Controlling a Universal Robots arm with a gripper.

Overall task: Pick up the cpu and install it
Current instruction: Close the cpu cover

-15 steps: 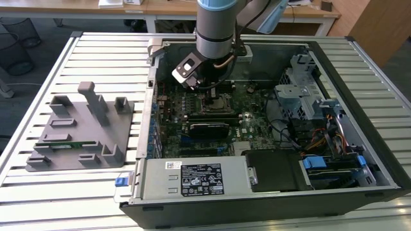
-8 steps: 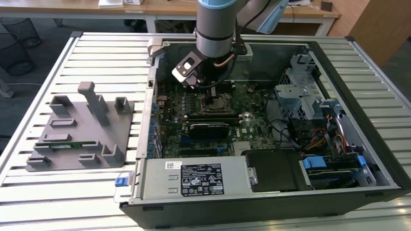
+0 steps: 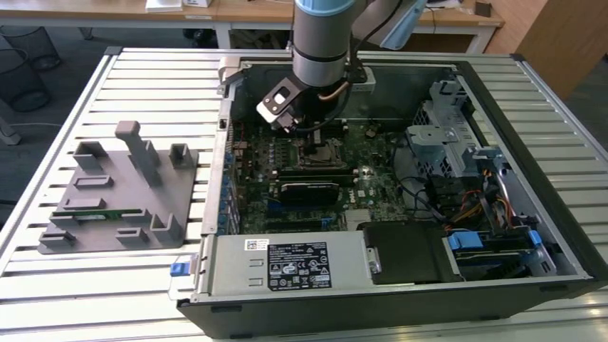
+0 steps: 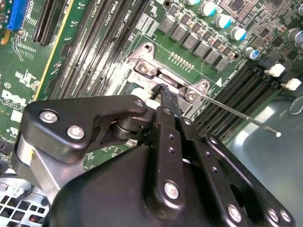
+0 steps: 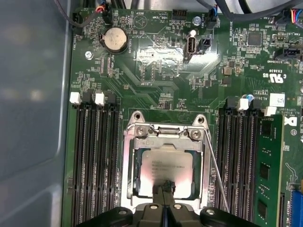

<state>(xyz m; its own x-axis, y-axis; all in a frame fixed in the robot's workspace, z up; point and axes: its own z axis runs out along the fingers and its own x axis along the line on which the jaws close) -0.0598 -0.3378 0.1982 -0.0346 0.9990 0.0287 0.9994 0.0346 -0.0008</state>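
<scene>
While claw (image 5: 164, 188) tips meet, cpu (image 5: 166, 163) within socket frame (image 5: 127, 163) edges

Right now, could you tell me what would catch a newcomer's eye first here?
The open computer case on the slatted table, with the arm reaching into it. In the first wrist view the cpu lies in its socket, the gripper at its edge.

The cpu (image 5: 165, 165) shows a silver-grey top with a thin greenish rim. The socket frame (image 5: 129, 165) is bright bare metal and the motherboard (image 5: 156, 90) dark green. The gripper (image 5: 164, 188) is matte black, the arm (image 3: 323, 43) silver and pale blue. The table (image 3: 142, 78) is pale grey, ribbed in slats, and the fixture (image 3: 114, 192) plain grey.
</scene>
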